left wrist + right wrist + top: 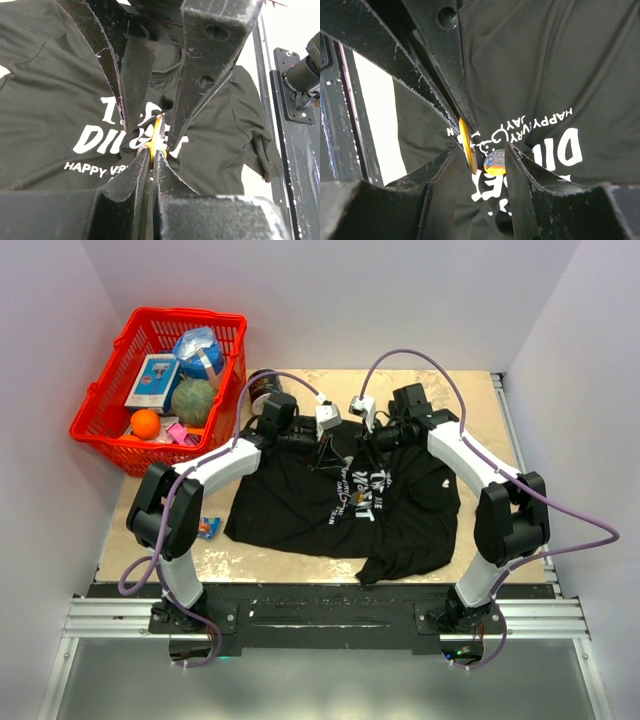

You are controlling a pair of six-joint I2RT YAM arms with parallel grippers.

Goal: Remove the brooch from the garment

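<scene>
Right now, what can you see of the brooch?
The brooch shows edge-on as a thin, glossy yellow-orange disc, upright over the white lettering of the black garment. The left gripper is shut on its rim. A rounded blue-and-orange patch beside it, between the right gripper's open fingers, may be its face; I cannot tell. Its pin is hidden.
</scene>
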